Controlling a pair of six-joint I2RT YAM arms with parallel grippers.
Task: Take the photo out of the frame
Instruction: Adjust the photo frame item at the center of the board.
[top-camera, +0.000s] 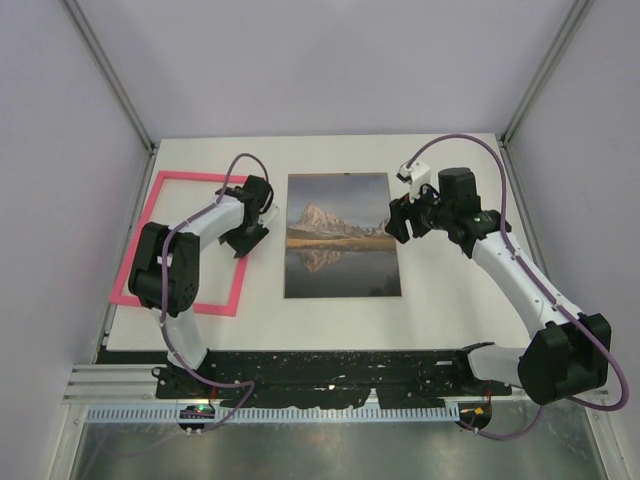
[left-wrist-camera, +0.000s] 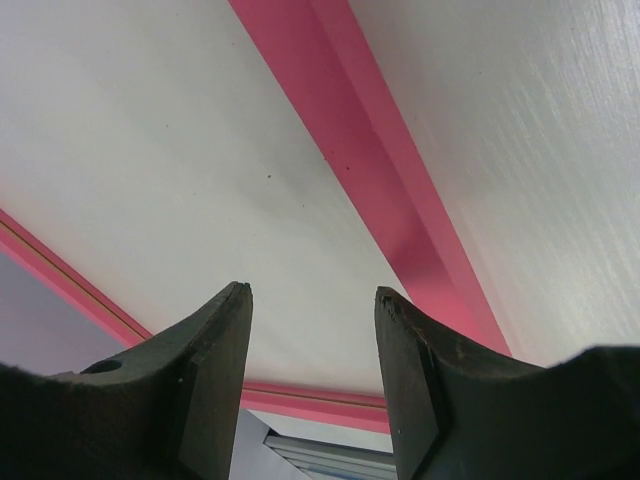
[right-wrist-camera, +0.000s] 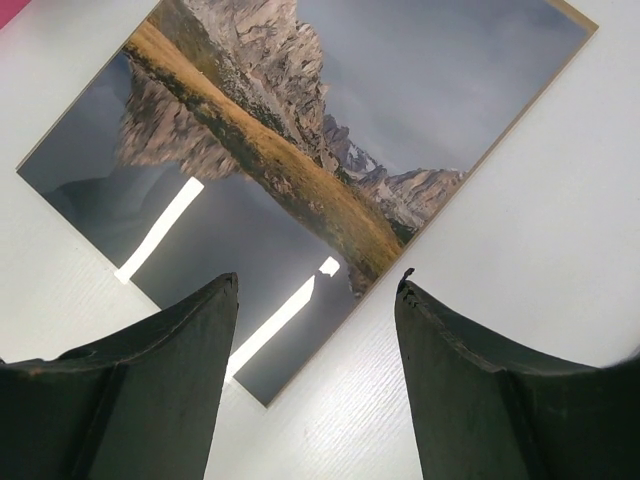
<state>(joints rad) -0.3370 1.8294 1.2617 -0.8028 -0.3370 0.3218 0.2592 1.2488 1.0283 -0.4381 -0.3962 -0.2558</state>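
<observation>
The photo (top-camera: 342, 235) – a flat rectangular print of a mountain mirrored in a dark lake – lies bare on the white bench (top-camera: 440, 300), just beside the thin bright-pink rectangular frame (top-camera: 195, 178). The left pincer (top-camera: 250, 235) hovers by the frame's right rail, jaws parted, empty. The right pincer (top-camera: 397, 222), at the photo's right edge, gapes wide – empty too.

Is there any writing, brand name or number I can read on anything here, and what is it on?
No readable text in any view.
The photo: only a mountain and lake, no caption.
The frame: plain pink, no label.
The small lit part by the left arm's base: too small to tell whether it bears any marking.
</observation>
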